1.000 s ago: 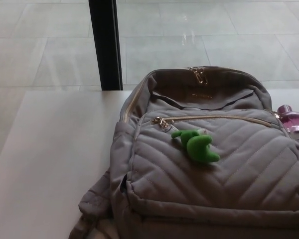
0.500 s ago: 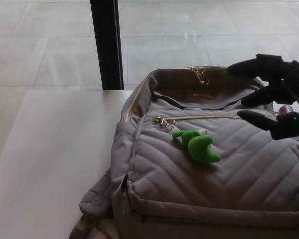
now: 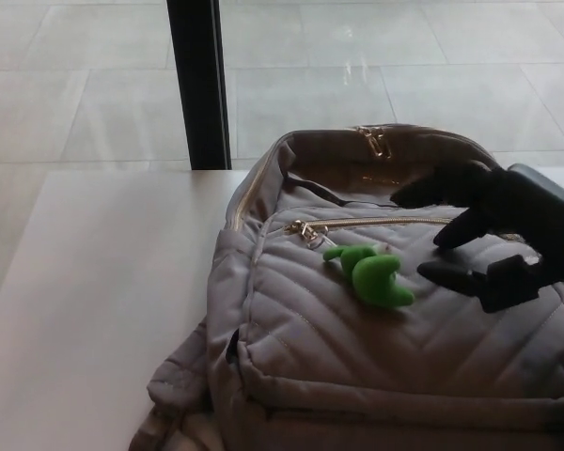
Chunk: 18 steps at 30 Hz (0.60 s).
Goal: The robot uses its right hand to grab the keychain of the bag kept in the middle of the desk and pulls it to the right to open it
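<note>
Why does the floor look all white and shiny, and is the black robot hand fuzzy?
In the head view, bright light washes out the tiled floor, with a glare streak near the top; the robot hand is dark and slightly soft-edged, while the green keychain on the bag shows clearly.

White desk; grey quilted bag lying directly on it

Quilted cloth bag, matte keychain
</note>
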### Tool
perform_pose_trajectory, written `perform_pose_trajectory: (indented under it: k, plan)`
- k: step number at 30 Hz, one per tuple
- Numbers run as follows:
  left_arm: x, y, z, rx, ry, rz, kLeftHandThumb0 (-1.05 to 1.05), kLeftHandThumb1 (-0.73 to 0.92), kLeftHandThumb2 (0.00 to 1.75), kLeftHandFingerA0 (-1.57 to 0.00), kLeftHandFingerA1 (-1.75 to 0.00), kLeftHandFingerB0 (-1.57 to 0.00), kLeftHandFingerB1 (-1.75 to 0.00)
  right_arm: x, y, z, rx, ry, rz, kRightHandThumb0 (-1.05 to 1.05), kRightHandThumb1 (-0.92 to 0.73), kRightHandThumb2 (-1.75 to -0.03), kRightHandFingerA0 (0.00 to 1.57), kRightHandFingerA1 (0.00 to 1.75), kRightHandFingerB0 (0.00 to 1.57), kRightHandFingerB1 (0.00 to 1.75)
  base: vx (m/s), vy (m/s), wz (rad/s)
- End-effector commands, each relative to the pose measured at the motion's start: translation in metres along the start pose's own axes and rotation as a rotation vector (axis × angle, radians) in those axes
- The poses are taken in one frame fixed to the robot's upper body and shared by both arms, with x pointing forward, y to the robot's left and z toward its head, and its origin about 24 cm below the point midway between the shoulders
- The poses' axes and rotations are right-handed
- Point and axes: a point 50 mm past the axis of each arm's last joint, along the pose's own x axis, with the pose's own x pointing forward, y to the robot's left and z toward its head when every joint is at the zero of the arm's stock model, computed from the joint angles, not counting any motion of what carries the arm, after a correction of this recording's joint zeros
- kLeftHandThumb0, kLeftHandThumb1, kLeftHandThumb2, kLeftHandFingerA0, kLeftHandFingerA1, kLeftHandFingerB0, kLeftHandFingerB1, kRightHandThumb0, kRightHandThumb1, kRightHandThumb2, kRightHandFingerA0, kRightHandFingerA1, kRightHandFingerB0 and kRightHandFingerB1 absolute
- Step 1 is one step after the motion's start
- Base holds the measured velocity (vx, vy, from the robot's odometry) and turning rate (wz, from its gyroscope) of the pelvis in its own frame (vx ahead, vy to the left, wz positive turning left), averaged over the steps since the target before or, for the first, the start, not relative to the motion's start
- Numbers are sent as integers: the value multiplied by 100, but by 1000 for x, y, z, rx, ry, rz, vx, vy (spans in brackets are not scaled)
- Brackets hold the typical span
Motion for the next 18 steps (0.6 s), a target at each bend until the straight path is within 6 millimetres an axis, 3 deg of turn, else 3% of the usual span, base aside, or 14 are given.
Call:
perform_pose_trajectory:
  k: [1, 5, 6, 7, 8, 13, 18]
  plan:
    - [-1, 6, 2, -4, -14, 15, -66, 84, 65, -58, -57, -43, -45, -3, 3, 7, -56, -32, 10, -66, -67, -60, 62, 60, 42, 36, 0, 0, 0]
    - [-1, 6, 3, 13, -14, 22, -67, 84, 65, -63, -58, -45, -45, -5, 2, 5, -52, -17, 13, -67, -68, -61, 61, 62, 43, 36, 0, 0, 0]
    - [-1, 6, 4, 8, -19, 17, -66, 85, 65, -61, -59, -45, -46, -7, 2, 1, -60, -4, 16, -69, -55, -95, 57, 69, 33, 50, 0, 0, 0]
    - [-1, 6, 4, 7, -19, 16, -66, 85, 65, -61, -59, -45, -46, -7, 2, 1, -61, -2, 17, -69, -55, -95, 57, 69, 33, 50, 0, 0, 0]
    - [-1, 6, 4, 11, -21, 16, -67, 86, 65, -62, -58, -44, -46, -7, 3, -1, -66, 0, 20, -69, -70, -61, 61, 65, 43, 36, 0, 0, 0]
    - [-1, 7, 6, -12, -32, 1, -67, 89, 66, -53, -57, -40, -47, -13, 13, -10, -83, 26, 71, -73, -70, -61, 60, 59, 41, 35, 0, 0, 0]
    - [1, 6, 9, -18, -34, 5, -67, 89, 66, -55, -58, -41, -48, -13, 20, -8, -121, 31, 92, -75, -70, -62, 60, 59, 39, 35, 0, 0, 0]
